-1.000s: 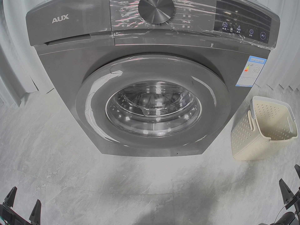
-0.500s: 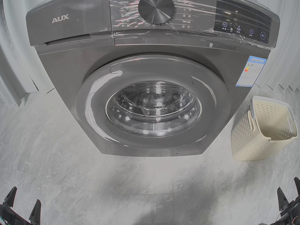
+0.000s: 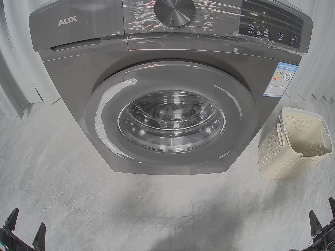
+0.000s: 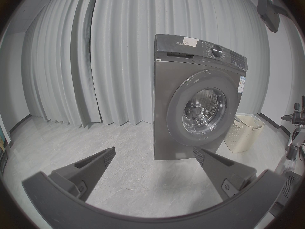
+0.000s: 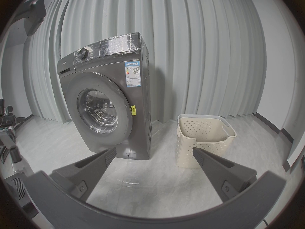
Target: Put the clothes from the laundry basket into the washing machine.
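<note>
The big grey washing machine (image 3: 167, 88) stands in the middle, on a pale stone floor (image 3: 104, 199). Its round door (image 3: 104, 98) is shut flat against the front. The glass window (image 3: 171, 121) in the door is clear, and the shiny metal drum (image 4: 203, 107) shows through it. A round silver knob (image 3: 174, 8) sits at the top of the washing machine, and crinkly plastic wrap (image 3: 216, 14) covers the panel around it. A blue and white sticker (image 3: 281, 79) is stuck on the front, up by the right corner. The cream laundry basket (image 3: 296, 143) stands upright on the floor just to the right of the washing machine, very near its front corner but not touching it. The basket walls are full of little holes, and its open top faces up. A long grey curtain (image 5: 197, 48) hangs behind the washing machine. The left gripper (image 3: 28, 218) is held well up in front of the washing machine, off to its left and well away from it. Its two fingers (image 4: 92, 163) are spread wide apart, with bare floor showing between them. The right gripper (image 3: 321, 206) is held well up too, in front of the basket and off to the right of the washing machine. Its fingers (image 5: 92, 164) are spread wide apart as well, and it touches neither the basket nor the door.
</note>
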Robot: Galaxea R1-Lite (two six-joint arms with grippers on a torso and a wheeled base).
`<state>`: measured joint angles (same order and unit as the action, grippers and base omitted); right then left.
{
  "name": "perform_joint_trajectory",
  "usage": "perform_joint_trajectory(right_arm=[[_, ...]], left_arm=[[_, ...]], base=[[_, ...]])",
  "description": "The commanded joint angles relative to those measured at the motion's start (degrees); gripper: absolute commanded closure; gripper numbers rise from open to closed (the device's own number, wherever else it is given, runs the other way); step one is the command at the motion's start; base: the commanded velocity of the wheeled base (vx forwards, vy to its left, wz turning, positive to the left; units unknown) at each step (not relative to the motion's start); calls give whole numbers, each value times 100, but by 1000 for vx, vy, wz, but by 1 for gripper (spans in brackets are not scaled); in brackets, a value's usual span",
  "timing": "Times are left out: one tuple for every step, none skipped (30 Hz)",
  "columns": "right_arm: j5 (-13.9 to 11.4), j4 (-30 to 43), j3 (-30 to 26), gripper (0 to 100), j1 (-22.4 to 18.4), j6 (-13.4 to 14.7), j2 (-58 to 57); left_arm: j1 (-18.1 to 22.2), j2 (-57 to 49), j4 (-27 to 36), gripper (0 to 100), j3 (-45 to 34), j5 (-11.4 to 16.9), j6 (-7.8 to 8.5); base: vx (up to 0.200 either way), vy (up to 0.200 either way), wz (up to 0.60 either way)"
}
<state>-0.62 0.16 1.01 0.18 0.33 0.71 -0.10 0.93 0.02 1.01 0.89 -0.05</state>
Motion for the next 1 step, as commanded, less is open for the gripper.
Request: perform_joint_trajectory(right_arm=[[18,2,-101,0,8,2,-62]], left_arm=[[1,-75,-2,0,-101,-1,-4]], base=[[0,0,0]])
